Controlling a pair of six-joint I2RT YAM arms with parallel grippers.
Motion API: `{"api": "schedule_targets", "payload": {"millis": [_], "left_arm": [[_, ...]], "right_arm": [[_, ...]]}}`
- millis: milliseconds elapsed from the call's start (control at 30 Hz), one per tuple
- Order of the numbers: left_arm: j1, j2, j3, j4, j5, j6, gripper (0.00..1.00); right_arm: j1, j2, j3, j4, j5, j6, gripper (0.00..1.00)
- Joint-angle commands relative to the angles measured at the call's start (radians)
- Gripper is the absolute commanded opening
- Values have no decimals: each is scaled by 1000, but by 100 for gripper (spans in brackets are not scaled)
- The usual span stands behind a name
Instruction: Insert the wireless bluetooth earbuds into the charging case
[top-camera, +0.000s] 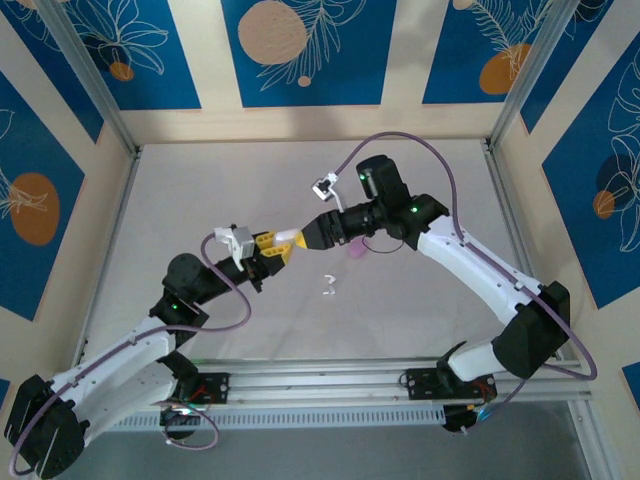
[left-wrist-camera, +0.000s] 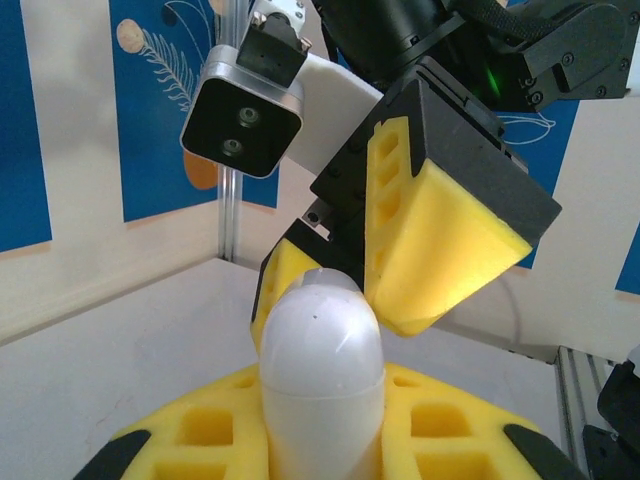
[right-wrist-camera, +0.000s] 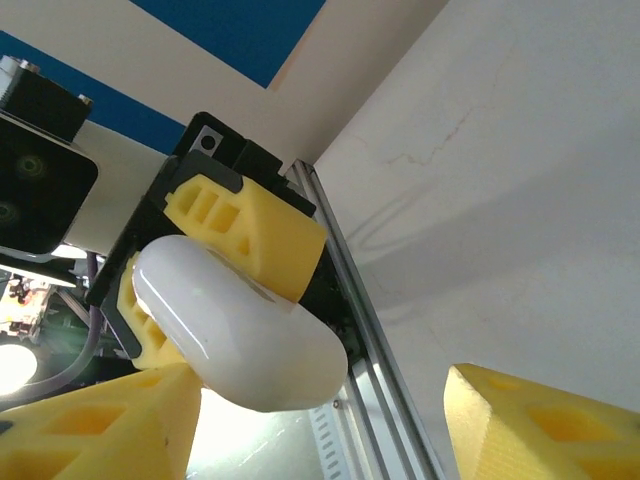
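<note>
Left gripper (top-camera: 268, 247): clenched on the white charging case (left-wrist-camera: 320, 350), held up off the table (top-camera: 430, 320), over its middle. Right gripper (top-camera: 308, 236): released, fingers wide either side of the case's free end. Two white earbuds (top-camera: 328, 285) lie mid-table, below both grippers. Small pink object (top-camera: 355, 252) lies beneath my right wrist; kind unclear.

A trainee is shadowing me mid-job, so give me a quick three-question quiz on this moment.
1. True or false: the left hand grips the white case.
2. The right hand is: A) shut on the case; B) open, by the case; C) shut on an earbud.
3. Where do the white earbuds lie?
Key: 1 true. 2 B. 3 On the table, apart from both hands.
</note>
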Motion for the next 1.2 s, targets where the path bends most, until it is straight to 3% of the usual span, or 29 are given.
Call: {"api": "schedule_targets", "payload": {"millis": [0, 500, 833, 900, 1033, 1167], "left_arm": [[-15, -5, 6, 71, 62, -10, 10], [-14, -5, -6, 89, 90, -22, 12], [-14, -52, -32, 1, -64, 21, 12], [-14, -70, -45, -7, -90, 29, 12], [-14, -108, -54, -29, -124, 35, 12], [-14, -137, -48, -58, -129, 42, 12]], "right_arm": [[2, 14, 40, -6, 65, -13, 65], [-22, 12, 64, 25, 116, 40, 66], [-54, -163, 13, 22, 188, 63, 70], [-78, -196, -32, -17, 271, 74, 68], [-150, -168, -125, -178, 440, 176, 49], [-150, -47, -216, -222, 404, 249, 45]]}}
